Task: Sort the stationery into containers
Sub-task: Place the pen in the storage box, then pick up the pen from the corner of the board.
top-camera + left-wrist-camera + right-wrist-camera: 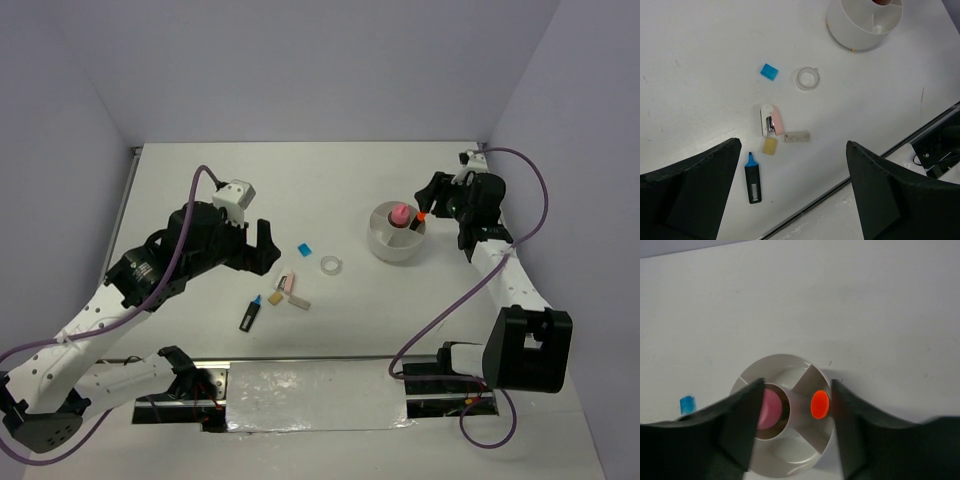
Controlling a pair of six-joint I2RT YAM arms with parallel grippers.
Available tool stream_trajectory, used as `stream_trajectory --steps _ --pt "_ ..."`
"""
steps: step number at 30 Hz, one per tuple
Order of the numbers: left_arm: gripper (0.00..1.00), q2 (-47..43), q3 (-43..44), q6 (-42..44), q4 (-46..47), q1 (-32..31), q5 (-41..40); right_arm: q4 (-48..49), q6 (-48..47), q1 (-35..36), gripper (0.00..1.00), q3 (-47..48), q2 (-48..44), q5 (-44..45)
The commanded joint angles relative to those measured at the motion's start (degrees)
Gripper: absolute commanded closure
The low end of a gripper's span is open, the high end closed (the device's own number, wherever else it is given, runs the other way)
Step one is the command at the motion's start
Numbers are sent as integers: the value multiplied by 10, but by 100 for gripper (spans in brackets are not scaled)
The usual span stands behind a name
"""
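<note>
Right wrist: orange marker [820, 404] inside tub [776, 359]

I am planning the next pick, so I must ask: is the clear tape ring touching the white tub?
Apart. The left wrist view shows bare table between the clear tape ring and the white tub.

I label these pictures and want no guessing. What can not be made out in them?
Orange-tipped marker: right wrist view shows only its end; the body is down inside the tub.
Pink cylinder: same view, partly behind the right pincer.
Tub top: left wrist view, cut off by the upper edge.
Tan pieces: top view, too small to name.
</note>
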Motion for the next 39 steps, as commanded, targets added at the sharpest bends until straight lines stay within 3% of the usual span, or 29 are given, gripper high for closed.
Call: stream_trajectory --steps 1,9,10,11,13,21,25,32,39 --pt "1 -14 -14 -10 15 1 3 24 8 -4 31 11 -32 10" --pt "1 1 -59 -26 20 2 1 -18 50 -3 30 61 -87 -7" --pt "1 6 -60 -35 17 1 -6 -23 59 -1 27 66 -107 -22" --pt "1 17 -63 -38 6 2 -12 -27 74 8 12 68 -118 -25" --pt "1 31 -68 -61 -3 2 -20 -35 83 18 3 70 -151 -35" --pt "5 72 -119 -200 -96 1 -65 -163 83 141 2 67 -215 -16" --pt "6 85 -178 -230 -81 2 -32 -197 70 199 3 65 -230 4" --pt "8 122 -241 -266 -65 2 -56 -217 67 233 3 95 -237 -35" --pt "17 180 -277 -270 -10 1 -53 -209 72 269 3 103 -235 -33"
